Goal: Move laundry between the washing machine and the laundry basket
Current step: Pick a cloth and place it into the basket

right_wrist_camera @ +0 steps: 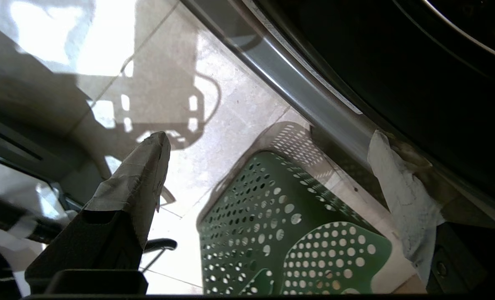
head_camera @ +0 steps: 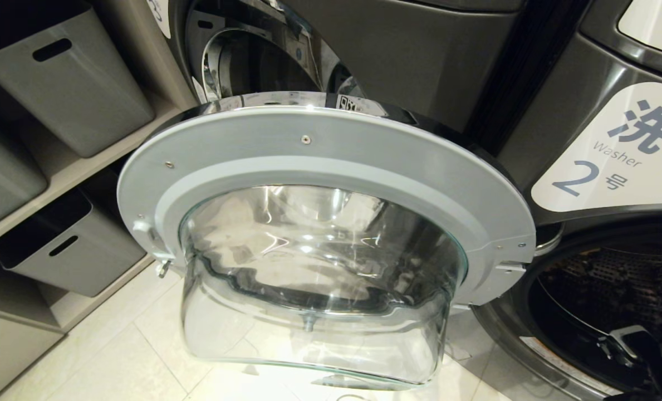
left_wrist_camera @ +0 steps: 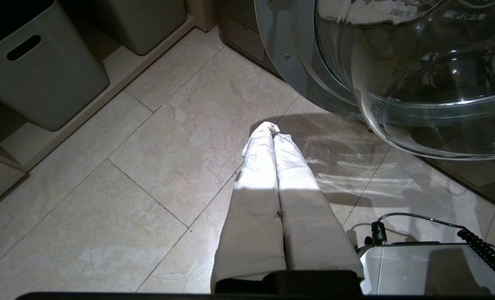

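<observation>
The washing machine [head_camera: 614,156] labelled "Washer 2" stands on the right of the head view. Its round door [head_camera: 319,161] is swung wide open, and its dark drum mouth [head_camera: 603,295] is at the lower right. A dark part of my right arm [head_camera: 631,345] shows at that mouth. My right gripper [right_wrist_camera: 268,137] is open with nothing between its taped fingers [right_wrist_camera: 143,179]. It hangs beside the machine's lower rim [right_wrist_camera: 314,100], above the green laundry basket [right_wrist_camera: 272,225] on the floor. My left gripper [left_wrist_camera: 272,131] is shut and empty, pointing at the floor tiles. No laundry shows in any view.
Grey bins [head_camera: 63,72] [head_camera: 69,245] sit on shelves at the left. The open door's glass bowl [head_camera: 319,289] juts out over the floor in the middle. Another machine [head_camera: 253,55] stands behind it. My white base with a coiled cable [left_wrist_camera: 430,266] is near the left gripper.
</observation>
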Robot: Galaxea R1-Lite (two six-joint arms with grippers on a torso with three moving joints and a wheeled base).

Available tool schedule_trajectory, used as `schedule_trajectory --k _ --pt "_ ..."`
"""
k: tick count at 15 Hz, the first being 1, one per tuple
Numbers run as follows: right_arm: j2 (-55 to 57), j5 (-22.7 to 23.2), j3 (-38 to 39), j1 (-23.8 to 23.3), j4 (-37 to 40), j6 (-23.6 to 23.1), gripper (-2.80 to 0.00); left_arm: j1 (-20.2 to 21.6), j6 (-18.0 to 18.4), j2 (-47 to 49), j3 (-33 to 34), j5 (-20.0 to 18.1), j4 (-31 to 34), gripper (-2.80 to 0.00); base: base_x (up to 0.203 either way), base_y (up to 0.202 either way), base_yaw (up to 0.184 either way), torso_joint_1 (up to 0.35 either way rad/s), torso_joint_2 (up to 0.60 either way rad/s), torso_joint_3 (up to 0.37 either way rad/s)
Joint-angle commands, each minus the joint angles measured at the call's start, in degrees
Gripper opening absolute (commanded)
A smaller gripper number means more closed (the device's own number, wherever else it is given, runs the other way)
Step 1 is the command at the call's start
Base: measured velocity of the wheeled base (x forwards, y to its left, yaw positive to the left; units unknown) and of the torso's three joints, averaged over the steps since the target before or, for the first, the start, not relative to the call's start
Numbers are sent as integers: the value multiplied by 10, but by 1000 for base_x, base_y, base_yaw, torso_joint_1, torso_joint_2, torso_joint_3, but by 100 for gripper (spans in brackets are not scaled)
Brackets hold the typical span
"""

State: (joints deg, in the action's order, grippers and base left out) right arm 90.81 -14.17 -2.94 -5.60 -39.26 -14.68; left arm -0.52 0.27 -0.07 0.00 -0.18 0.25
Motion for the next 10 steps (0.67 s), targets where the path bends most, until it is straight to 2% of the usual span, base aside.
schedule_trajectory --k 1,3,5,7,10 --pt "44 -1 1 1 -18 -28 0 0 0 1 0 0 0 -280 0 0 0 0 0 0" --pt "82 1 4 3 -53 -75 0 0 0 1 0 0 0 -280 0 0 0 0 0 0" --pt "112 2 2 3 -75 -101 0 0 0 1 0 0 0 -280 0 0 0 0 0 0" --pt "127 2 -2 4 -77 -118 0 0 0 1 0 0 0 -280 0 0 0 0 0 0" --pt "101 5 0 4 -78 -117 0 0 0 1 0 0 0 -280 0 0 0 0 0 0"
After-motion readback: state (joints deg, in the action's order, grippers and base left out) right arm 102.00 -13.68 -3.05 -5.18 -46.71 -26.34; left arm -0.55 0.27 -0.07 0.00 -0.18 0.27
